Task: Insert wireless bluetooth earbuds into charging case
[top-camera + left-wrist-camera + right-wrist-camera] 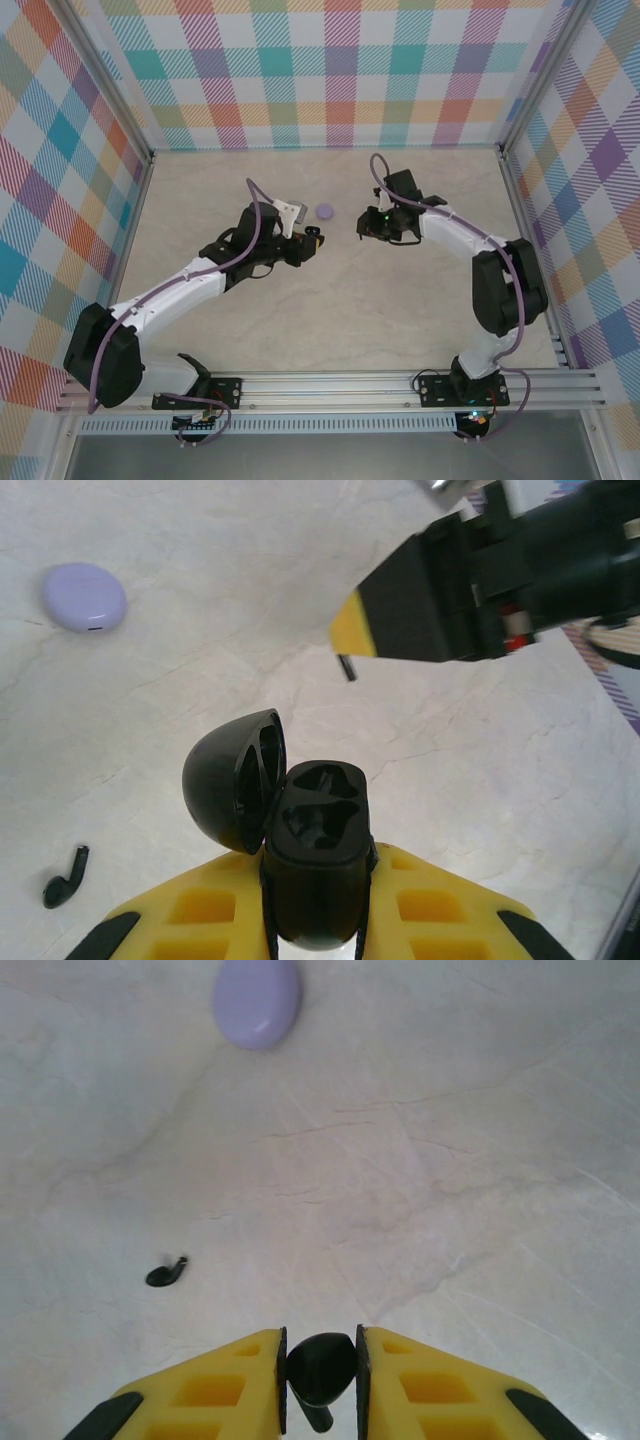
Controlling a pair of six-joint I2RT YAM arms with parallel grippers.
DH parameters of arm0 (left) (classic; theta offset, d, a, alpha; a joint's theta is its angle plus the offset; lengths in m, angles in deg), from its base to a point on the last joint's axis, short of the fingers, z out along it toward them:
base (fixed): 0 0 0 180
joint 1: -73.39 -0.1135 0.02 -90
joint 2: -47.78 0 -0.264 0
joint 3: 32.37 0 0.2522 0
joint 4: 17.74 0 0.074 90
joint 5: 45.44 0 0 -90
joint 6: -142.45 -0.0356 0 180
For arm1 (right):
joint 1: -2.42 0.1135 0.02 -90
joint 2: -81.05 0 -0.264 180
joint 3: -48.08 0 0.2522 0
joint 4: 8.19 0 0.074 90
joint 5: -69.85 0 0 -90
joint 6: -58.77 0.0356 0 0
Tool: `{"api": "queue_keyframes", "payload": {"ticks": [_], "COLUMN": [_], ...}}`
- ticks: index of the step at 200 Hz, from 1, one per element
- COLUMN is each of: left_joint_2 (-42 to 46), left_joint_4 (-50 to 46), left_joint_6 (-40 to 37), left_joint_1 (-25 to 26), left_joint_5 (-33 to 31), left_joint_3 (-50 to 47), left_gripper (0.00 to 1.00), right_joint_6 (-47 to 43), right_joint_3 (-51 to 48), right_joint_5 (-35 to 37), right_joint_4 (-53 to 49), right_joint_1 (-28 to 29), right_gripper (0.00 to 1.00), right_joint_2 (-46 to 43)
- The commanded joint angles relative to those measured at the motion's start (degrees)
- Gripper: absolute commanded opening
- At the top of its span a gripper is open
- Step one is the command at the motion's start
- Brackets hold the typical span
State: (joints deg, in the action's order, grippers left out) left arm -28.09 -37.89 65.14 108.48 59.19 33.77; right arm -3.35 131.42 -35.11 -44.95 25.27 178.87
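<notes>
The charging case (315, 865) and the earbud (322, 1368) are black, the round case (84, 597) lilac, the worktop (330, 330) cream-veined, the walls (330, 70) pastel plaid.

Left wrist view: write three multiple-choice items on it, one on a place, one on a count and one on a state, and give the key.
1. Where is the black case?
A. flat on the table
B. between the left fingers
C. upside down on the table

2. How many earbuds lie loose on the table?
A. one
B. two
C. four

3. The black case's lid is:
A. shut
B. missing
C. open, both sockets empty

Key:
1 B: the yellow fingers clamp the case from both sides.
2 A: the loose earbud lies there alone, while the held earbud is up in the right fingers.
3 C: the lid stands swung back and both hollows are bare.
</notes>
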Motion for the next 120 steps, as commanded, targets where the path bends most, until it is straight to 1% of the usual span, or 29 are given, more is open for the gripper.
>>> {"api": "queue_keyframes", "payload": {"ticks": [1, 40, 86, 120], "left_joint_2": [-1.3, -2.4, -3.0, -2.7], "left_joint_4": [4.4, 8.3, 13.2, 19.6], "left_joint_6": [1.0, 1.2, -1.1, -2.7], "left_joint_1": [0.6, 0.6, 0.5, 0.5], "left_joint_5": [-1.5, -1.6, 0.1, 1.1], "left_joint_3": [0.9, -0.1, -1.6, -4.2], "left_gripper": [0.19, 0.19, 0.2, 0.2], "right_joint_6": [-0.1, 0.1, 1.5, 3.0], "right_joint_3": [-1.2, -3.0, -4.9, -5.1], "right_joint_5": [-2.9, -5.8, -10.7, -12.9], "right_joint_4": [3.1, 6.0, 10.7, 13.6], "right_joint_1": [-0.1, -0.1, 0.0, 0.9], "right_gripper": [0.25, 0.25, 0.26, 0.27], "right_joint_2": [-4.1, -8.9, -14.3, -17.7]}}
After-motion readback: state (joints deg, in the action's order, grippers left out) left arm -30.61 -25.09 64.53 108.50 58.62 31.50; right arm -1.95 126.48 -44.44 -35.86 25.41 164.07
